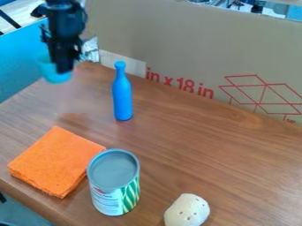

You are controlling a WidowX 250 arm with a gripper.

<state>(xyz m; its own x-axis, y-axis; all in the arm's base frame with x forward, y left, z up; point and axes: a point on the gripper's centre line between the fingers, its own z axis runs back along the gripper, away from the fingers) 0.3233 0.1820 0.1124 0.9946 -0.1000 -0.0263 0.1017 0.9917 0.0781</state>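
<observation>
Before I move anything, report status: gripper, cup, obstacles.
Gripper at upper left, holding cup. Bottle upright, nearest obstacle. Cloth and can nearer camera.

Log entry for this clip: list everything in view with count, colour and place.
Slim plastic-looking bottle: one, blue, upright near the table's middle
Folded cloth: one, orange, near left
Cylindrical can: one, grey top, white-and-green label, right of the cloth
Rounded speckled object: one, cream, near edge
Small cup: one, teal, at the gripper
Wood-grain table: one, brown, beneath
Cardboard panel: one, tan with red print, behind
Crinkled shiny item: one, silver, behind the gripper
Blue panel: one, left
Robot arm with two-finger gripper: one, black, upper left
</observation>
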